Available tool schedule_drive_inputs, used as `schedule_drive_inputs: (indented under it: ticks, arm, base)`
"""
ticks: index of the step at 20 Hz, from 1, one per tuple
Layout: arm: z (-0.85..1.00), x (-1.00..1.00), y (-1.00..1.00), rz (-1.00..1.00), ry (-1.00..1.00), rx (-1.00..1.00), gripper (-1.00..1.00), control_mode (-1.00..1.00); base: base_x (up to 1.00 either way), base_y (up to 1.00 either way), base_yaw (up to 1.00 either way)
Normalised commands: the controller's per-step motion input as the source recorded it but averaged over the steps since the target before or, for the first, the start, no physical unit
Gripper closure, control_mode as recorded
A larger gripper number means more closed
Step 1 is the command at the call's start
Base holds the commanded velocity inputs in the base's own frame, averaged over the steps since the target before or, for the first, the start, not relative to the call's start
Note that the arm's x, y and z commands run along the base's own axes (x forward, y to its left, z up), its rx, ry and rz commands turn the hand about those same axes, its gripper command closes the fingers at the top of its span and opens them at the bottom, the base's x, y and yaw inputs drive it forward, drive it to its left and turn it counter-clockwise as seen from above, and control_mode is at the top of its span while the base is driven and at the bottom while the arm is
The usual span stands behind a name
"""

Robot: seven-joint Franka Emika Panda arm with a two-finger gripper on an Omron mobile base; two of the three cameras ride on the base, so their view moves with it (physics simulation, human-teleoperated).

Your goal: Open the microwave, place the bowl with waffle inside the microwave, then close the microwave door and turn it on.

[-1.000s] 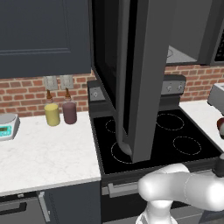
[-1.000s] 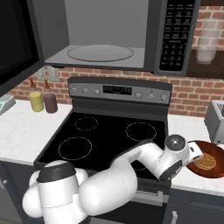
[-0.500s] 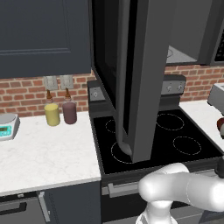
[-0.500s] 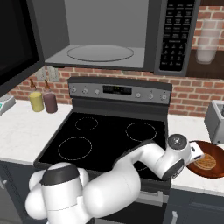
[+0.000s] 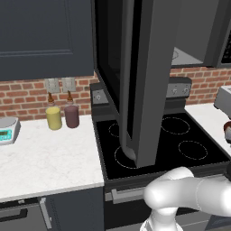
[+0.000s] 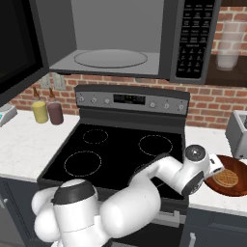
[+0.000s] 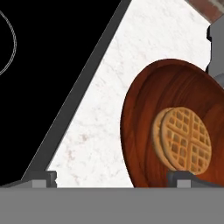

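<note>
The microwave (image 6: 193,43) hangs above the stove with its cavity exposed and the round turntable (image 6: 110,58) in sight. The microwave door (image 6: 17,48) is swung wide to the left and appears edge-on in the left base view (image 5: 146,76). The reddish-brown bowl (image 6: 230,177) with a waffle (image 7: 184,140) rests on the white counter right of the stove. My gripper (image 6: 215,169) is open at the bowl's left rim. In the hand view my gripper (image 7: 116,179) straddles that rim, one fingertip (image 7: 188,178) over the bowl's inside and the other over the counter.
The black stove (image 6: 116,149) lies under the microwave. A yellow bottle (image 6: 40,112) and a purple bottle (image 6: 55,114) stand by the brick wall at left, near a scale (image 5: 6,130). A grey toaster (image 6: 237,132) sits just behind the bowl.
The hand has shifted only very slightly beside the bowl. The bowl, the door and the bottles stay where they were.
</note>
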Motion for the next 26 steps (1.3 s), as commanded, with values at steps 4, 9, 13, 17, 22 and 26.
schedule_drive_inputs:
  ticks: [4, 9, 13, 17, 22, 26]
  arm:
    - [-0.06, 0.34, -0.09, 0.0, 0.03, 0.0, -1.0, -1.0]
    - [-0.12, 0.28, -0.19, 0.0, 0.02, 0.0, -1.0, -1.0]
    - [-0.03, 0.23, -0.28, 0.0, 0.05, 0.0, -1.0, -1.0]
    - [-0.14, 0.21, -0.28, 0.0, 0.05, 0.0, -1.0, -1.0]
    - [-0.11, 0.13, -0.23, 0.0, 0.07, 0.0, -1.0, -1.0]
    - [-0.15, 0.01, -0.26, 0.0, 0.06, 0.0, -1.0, -1.0]
  base:
    - [0.0, 0.0, 0.0]
    - [0.0, 0.0, 0.0]
    - [0.0, 0.0, 0.0]
    - [0.0, 0.0, 0.0]
    - [0.0, 0.0, 0.0]
    - [0.0, 0.0, 0.0]
